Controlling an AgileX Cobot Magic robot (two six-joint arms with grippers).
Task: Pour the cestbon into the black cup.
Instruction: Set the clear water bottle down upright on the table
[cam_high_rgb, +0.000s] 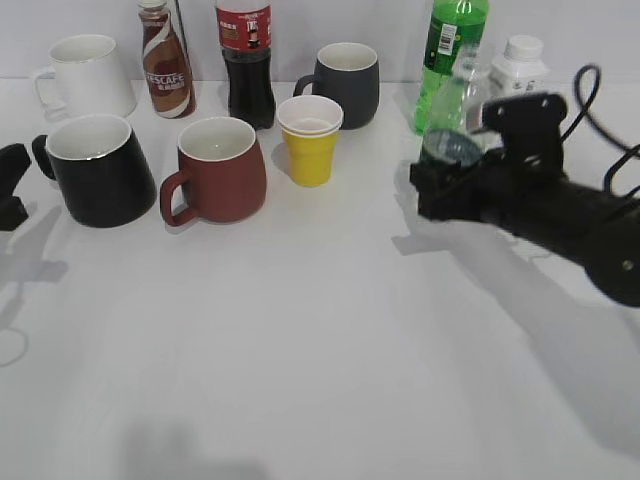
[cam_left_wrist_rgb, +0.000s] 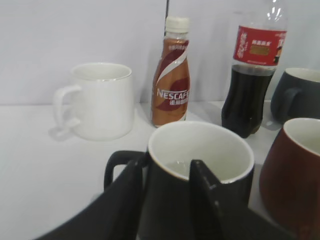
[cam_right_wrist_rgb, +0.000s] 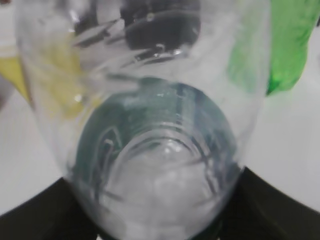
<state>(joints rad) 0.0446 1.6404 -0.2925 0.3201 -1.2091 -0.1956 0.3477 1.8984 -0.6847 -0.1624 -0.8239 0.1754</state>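
Observation:
The cestbon (cam_high_rgb: 457, 112) is a clear bottle with a dark green label, at the right of the exterior view. My right gripper (cam_high_rgb: 440, 180) is shut on its lower part, and its base is hidden behind the gripper. In the right wrist view the bottle (cam_right_wrist_rgb: 155, 150) fills the frame between the right gripper's (cam_right_wrist_rgb: 160, 222) fingers. The black cup (cam_high_rgb: 100, 175) stands upright at the left, white inside. My left gripper (cam_high_rgb: 12, 190) is open just left of the cup's handle. In the left wrist view the cup (cam_left_wrist_rgb: 200, 165) sits right behind the left gripper's (cam_left_wrist_rgb: 166, 167) spread fingers.
Beside the black cup stands a reddish-brown mug (cam_high_rgb: 220, 170), then a yellow cup (cam_high_rgb: 310, 140). Along the back are a white mug (cam_high_rgb: 90, 75), a Nescafe bottle (cam_high_rgb: 165, 60), a cola bottle (cam_high_rgb: 247, 60), a dark grey mug (cam_high_rgb: 345, 80), a green soda bottle (cam_high_rgb: 452, 40) and a white bottle (cam_high_rgb: 520, 65).

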